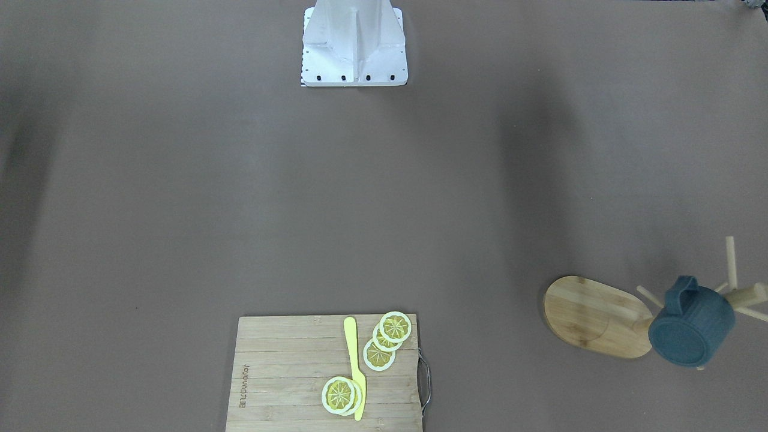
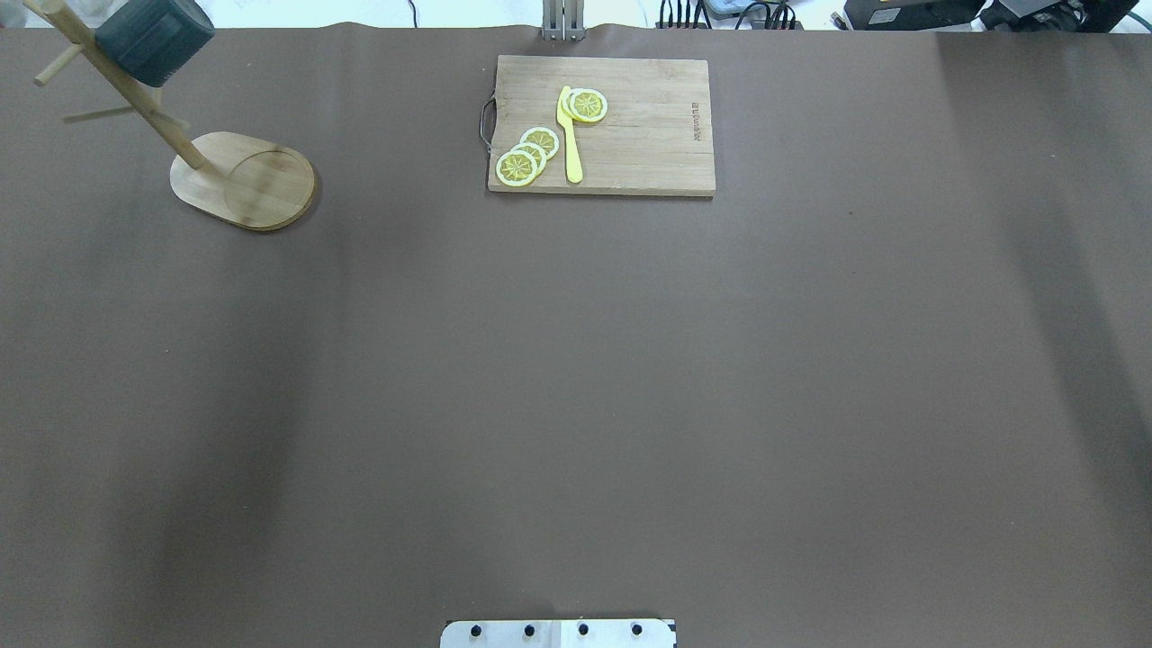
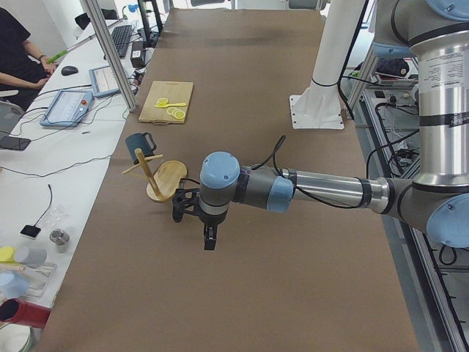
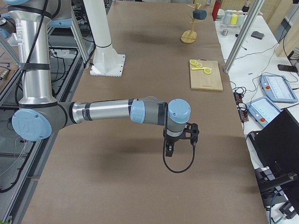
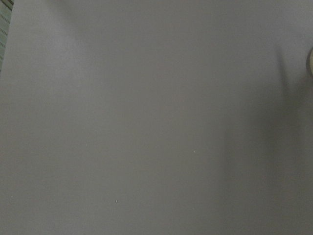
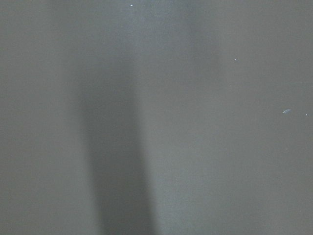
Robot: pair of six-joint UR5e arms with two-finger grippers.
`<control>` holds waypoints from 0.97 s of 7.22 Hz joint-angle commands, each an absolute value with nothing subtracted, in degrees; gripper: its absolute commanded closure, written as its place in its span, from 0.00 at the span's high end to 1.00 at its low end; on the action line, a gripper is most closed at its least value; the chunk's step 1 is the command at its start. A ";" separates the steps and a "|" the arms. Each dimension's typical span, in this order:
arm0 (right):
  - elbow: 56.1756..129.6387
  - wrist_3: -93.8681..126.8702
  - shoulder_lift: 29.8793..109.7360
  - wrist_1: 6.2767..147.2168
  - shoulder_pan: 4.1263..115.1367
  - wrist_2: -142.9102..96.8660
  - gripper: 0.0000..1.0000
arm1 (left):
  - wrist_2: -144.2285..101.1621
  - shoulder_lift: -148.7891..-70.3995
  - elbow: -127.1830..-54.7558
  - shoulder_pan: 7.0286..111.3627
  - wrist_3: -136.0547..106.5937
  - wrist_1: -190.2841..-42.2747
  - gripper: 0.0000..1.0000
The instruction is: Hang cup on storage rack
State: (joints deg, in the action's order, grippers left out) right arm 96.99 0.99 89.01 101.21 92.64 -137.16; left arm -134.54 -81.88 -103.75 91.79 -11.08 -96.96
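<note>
Cup: dark blue-grey cup [image 1: 691,329], off the table, hanging mouth-first over an upper peg of the storage rack [image 1: 594,315]. It is tilted, with its flat underside facing the front camera.
Cup contents: the mouth faces away in every view, so the interior cannot be inspected.
Storage rack: stands upright on its oval base at the far left corner of the table [image 1: 240,210], on the robot's left. The base plate is bare and the other pegs carry nothing.
Cutting board: rectangular wooden cutting board [image 1: 282,372] at the far edge, about centre, well apart from the rack. It has a metal handle at one end.
On the board: lemon slices [image 1: 396,327] in two overlapping groups, with a yellow knife [image 1: 355,366] lying between them.
Left gripper: left gripper [image 3: 208,240] points down over the table, near the rack but apart from it. It shows only in a side view, so I cannot tell whether its fingers are parted or closed.
Right gripper: right gripper [image 4: 170,149] points down over bare table, well apart from the rack. It too shows only from the side, so I cannot tell its state.
Wrist cameras: both show plain brown table surface.
</note>
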 commanded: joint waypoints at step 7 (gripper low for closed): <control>95.54 0.97 89.65 101.16 92.46 -137.11 1.00 | -135.09 -81.83 -103.36 91.76 -11.07 -96.86 0.98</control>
